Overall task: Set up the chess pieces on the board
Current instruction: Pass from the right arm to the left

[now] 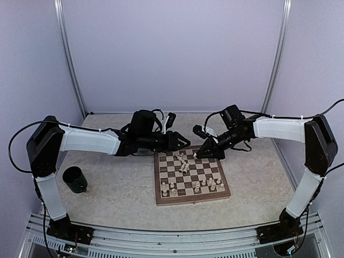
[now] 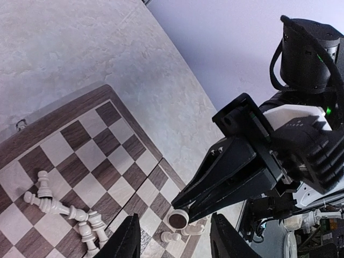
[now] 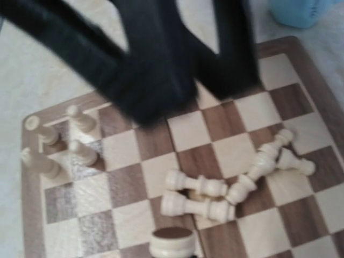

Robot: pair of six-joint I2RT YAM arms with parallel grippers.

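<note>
Top view: right jaws [image 1: 200, 154] clenched over the far corner of the board [image 1: 157, 183]; left jaws [image 1: 185, 142] released, empty, just past its far rim; toppled chess pieces [image 1: 184, 164] heaped between both.
Left wrist: right jaws pinch a chess piece [image 2: 177, 219], felt base outward.
Right wrist: heap ahead-right of that base, axes mixed.

Cream chess pieces [image 1: 184, 164] lie toppled mid-board, while others stand along the checkered wooden board's [image 1: 189, 201] near rows.

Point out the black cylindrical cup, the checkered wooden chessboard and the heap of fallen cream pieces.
black cup [image 1: 75, 184]: top view, side wall.
chessboard [image 1: 193, 199]: top view, near rim.
fallen pieces [image 3: 239, 190]: right wrist view, piece mid-heap.
</note>
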